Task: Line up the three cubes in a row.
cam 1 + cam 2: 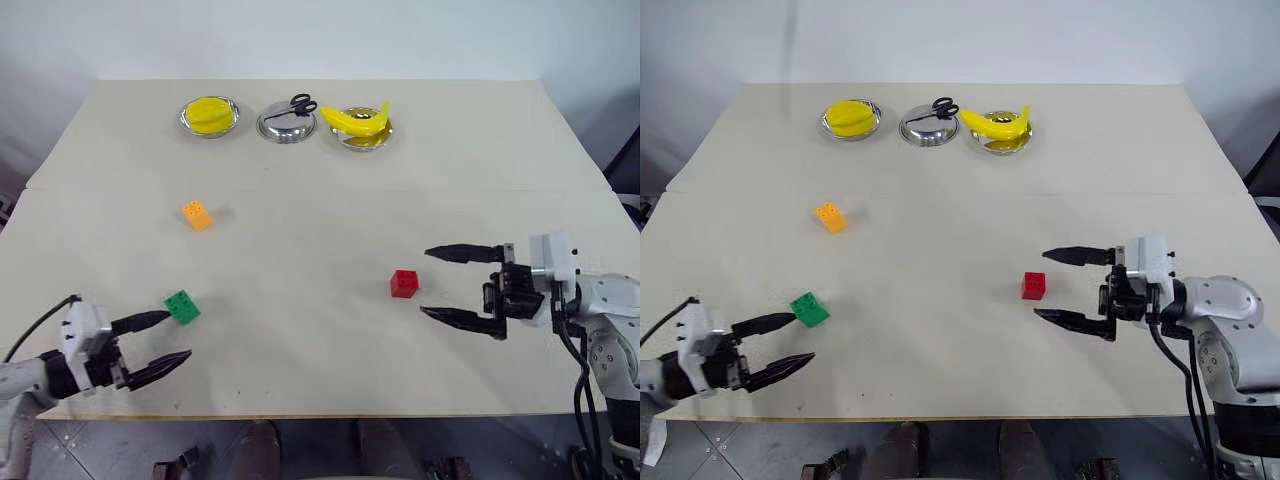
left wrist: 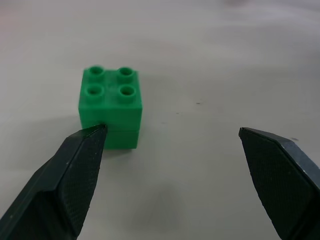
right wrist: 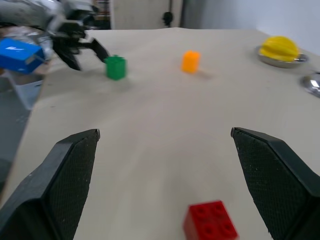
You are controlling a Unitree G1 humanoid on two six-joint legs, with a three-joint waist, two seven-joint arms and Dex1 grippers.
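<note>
The three cubes lie scattered across the pale table (image 1: 300,150), nowhere near a row. The orange cube (image 1: 197,215) sits left of centre in the head view, the green cube (image 1: 182,307) lower left, and the red cube (image 1: 404,283) right of centre — all well apart from one another.

The left gripper (image 1: 160,342) is moving at the lower left with its fingers spread wide and nothing between them. One tip lies just beside the green cube's near corner, and in the left wrist view the cube (image 2: 110,107) stands off to one side of the gap rather than inside it. The right gripper (image 1: 445,284) at the right points across the table, also wide open and empty, with the red cube just beyond its tips.

These look like small hard plastic blocks with studded tops: light, stiff, unlikely to break, but smooth-sided, so probably apt to slide or twist out under an off-centre pinch. The best hold is likely on two opposite flat side walls — below the studs, squarely centred.
</note>
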